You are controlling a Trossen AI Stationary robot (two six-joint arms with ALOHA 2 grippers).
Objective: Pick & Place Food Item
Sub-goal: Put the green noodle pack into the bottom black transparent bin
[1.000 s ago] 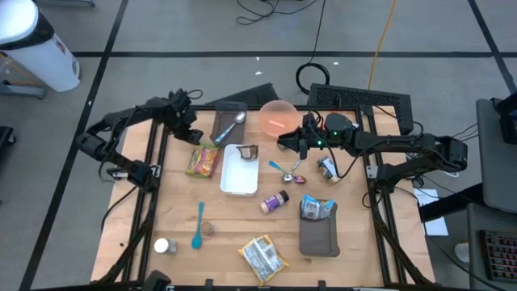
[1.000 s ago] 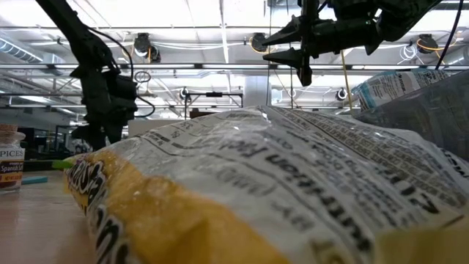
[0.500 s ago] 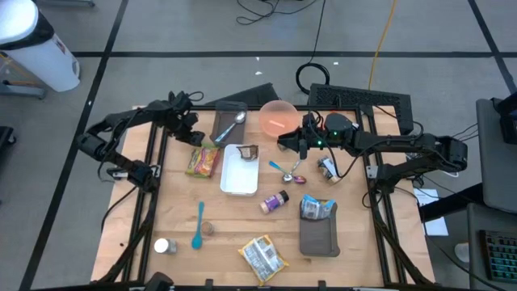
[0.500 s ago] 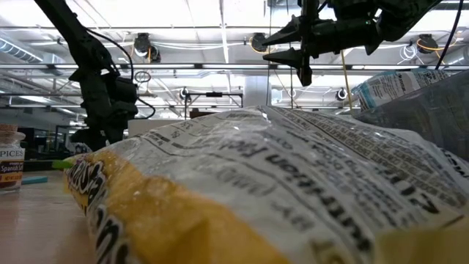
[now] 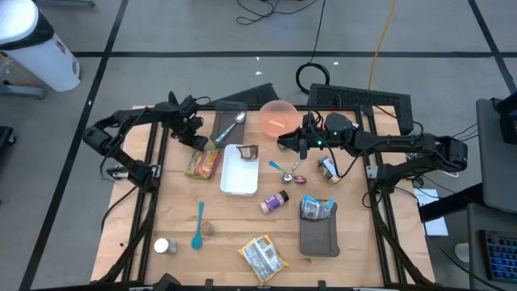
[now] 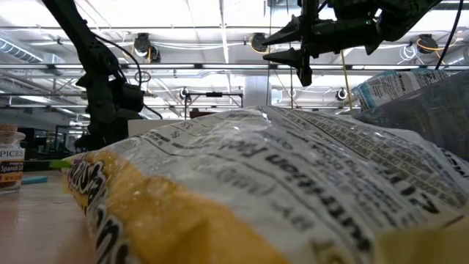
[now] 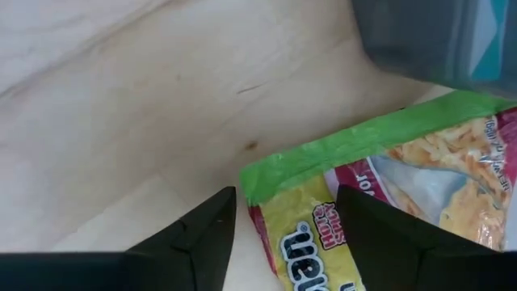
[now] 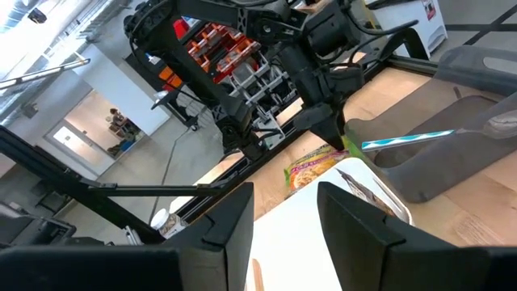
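Left pincer [image 7: 283,226], jaws apart, straddles the green-edged corner of the yellow snack packet [image 5: 203,162] lying flat on the tabletop [image 5: 226,218] beside the white tray [image 5: 239,170]. Risk: a shallow corner pinch could slip. Right pincer [image 5: 284,142] hangs open, empty.

A green-edged yellow and red food packet [image 5: 203,162] lies flat just beside the white tray [image 5: 239,171].

Blue spatula [image 5: 199,225], spice jar [image 5: 275,201], perhaps pink bowl [image 5: 279,118].
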